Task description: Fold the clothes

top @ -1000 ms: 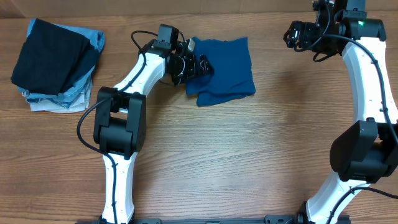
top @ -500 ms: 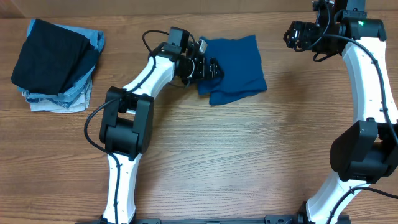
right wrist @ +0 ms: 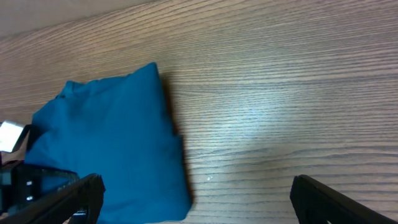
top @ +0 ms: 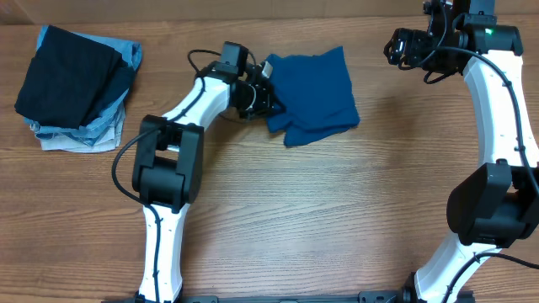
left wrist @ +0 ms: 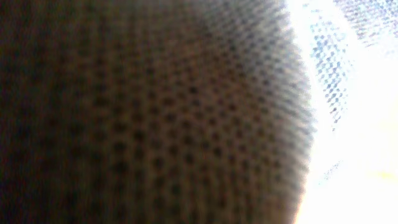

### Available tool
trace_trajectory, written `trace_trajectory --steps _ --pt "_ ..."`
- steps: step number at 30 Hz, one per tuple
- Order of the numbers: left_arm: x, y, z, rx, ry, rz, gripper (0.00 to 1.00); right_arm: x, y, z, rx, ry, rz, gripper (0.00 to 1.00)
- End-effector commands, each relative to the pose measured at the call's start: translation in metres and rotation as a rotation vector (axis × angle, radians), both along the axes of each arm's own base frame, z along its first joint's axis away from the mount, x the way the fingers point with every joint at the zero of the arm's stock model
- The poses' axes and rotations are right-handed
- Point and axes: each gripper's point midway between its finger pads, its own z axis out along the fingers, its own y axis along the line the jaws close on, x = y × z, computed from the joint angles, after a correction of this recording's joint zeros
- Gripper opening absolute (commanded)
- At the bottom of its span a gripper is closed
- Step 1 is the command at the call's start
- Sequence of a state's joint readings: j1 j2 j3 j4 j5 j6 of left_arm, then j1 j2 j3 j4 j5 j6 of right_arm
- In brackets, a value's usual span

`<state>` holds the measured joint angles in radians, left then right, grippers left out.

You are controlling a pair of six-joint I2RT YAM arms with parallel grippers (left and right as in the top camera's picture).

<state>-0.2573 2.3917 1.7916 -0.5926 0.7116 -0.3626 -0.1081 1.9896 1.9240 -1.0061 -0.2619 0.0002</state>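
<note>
Quick note from the remote desk. The T-shirt (top: 316, 97) is a crumpled, roughly folded blue lump lying flat on the table (top: 337, 210), right in front of the left pincer (top: 273, 101), spreading away from its tips. That pincer is closed, and as far as I can judge it's pinched on the near edge of the cloth. Its wrist cam shows nothing but fabric weave pressed up against the lens, so I can't see the actual bite. The right pincer (right wrist: 198, 186) hangs with its fingers wide apart and nothing in them. From it the shirt sits below and off to one side, and only bare wood is under its tips.

Handling-wise it looks thin, light and floppy. My guess is it'll drape and bunch, so dragging one edge will just pull the whole lump along. I'd take it at a hem or shoulder seam with a shallow pinch, one pincer per corner. The far edge looks the cleanest spot for the right one.
</note>
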Motion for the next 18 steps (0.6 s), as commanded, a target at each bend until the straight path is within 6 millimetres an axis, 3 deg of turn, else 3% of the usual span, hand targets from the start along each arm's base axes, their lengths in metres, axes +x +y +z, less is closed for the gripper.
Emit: trace_trajectory --steps 1,4,7,8,10,12,14,16,18 --pt "-0.002 0.041 -0.022 0.062 0.020 0.000 0.04 0.002 0.001 0.014 -0.004 -0.034 -0.002 1.00" --pt "0.002 0.069 -0.016 0.068 0.030 0.036 0.04 0.002 0.001 0.014 -0.004 -0.034 -0.002 1.00" --pt "0.014 0.076 0.032 0.070 -0.122 -0.001 0.04 0.002 0.001 0.014 -0.004 -0.034 -0.002 1.00" --pt "0.019 0.085 0.057 0.124 -0.184 0.023 0.04 0.002 0.001 0.014 -0.004 -0.034 -0.002 1.00" --pt "0.023 0.101 0.078 0.225 -0.237 0.064 0.04 0.002 0.001 0.014 -0.004 -0.034 -0.002 1.00" --pt "0.021 0.105 0.083 0.259 -0.243 0.074 0.04 0.002 0.001 0.014 -0.004 -0.034 -0.002 1.00" --pt "0.018 0.100 0.079 0.254 -0.229 0.061 0.04 0.026 -0.004 0.032 -0.032 -0.161 -0.009 1.00" --pt "0.014 0.090 0.071 0.262 -0.218 0.037 0.04 0.038 -0.004 0.044 -0.031 -0.233 -0.003 1.00" --pt "0.010 0.078 0.067 0.260 -0.214 0.012 0.04 0.034 0.002 0.041 -0.004 -0.213 0.016 1.00"
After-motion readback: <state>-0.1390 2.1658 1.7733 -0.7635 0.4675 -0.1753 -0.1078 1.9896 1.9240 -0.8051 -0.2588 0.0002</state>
